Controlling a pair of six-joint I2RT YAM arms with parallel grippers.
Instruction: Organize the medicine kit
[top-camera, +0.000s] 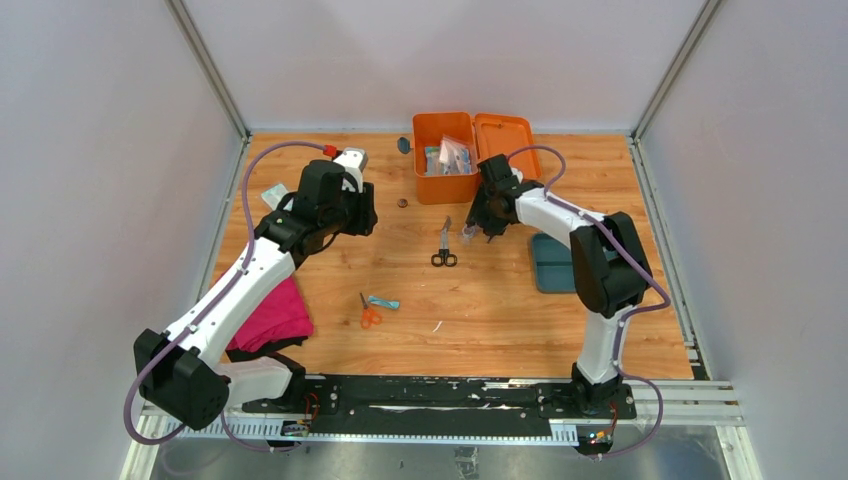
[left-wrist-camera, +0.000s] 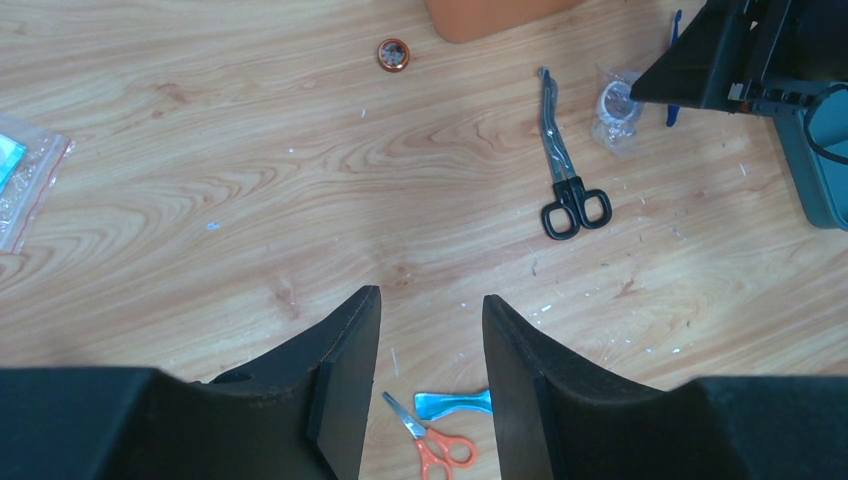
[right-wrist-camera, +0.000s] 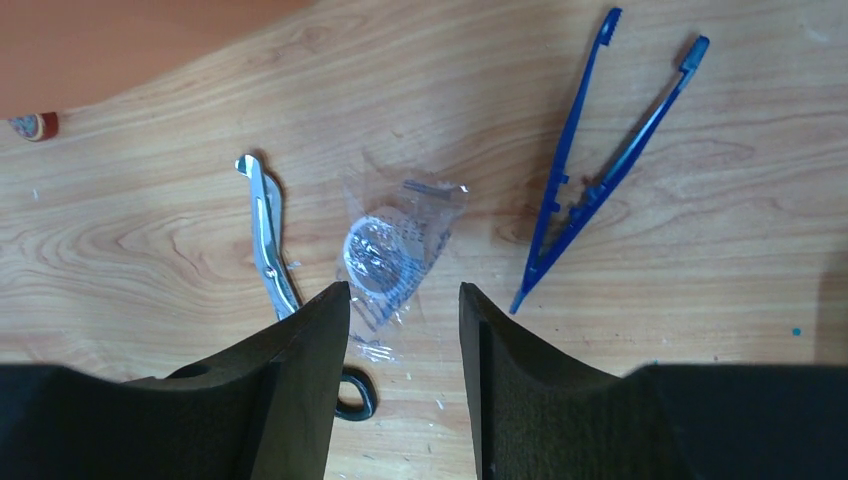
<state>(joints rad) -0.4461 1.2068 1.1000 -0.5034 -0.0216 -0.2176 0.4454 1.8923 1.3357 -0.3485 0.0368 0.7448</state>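
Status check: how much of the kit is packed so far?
Done: some packets sit in the open medicine kit. In hand: nothing; the open right gripper hovers over a clear packet beside blue tweezers. Remaining: black scissors, orange scissors, a small tin, all on the table.

The wooden tabletop (top-camera: 480, 330) carries the open medicine kit (top-camera: 445, 188) at far centre, with a small brown disc (top-camera: 403, 203) just to its near left. Black-handled scissors (top-camera: 444, 247) lie mid-table, a clear packet (right-wrist-camera: 392, 245) and blue tweezers (right-wrist-camera: 590, 180) just to their right. Orange-handled scissors (top-camera: 369, 313) lie nearer, beside a light-blue strip (top-camera: 384, 302). A teal tray (top-camera: 550, 265) sits on the right, a pink cloth (top-camera: 275, 312) near left and a clear bag (left-wrist-camera: 25, 185) far left.
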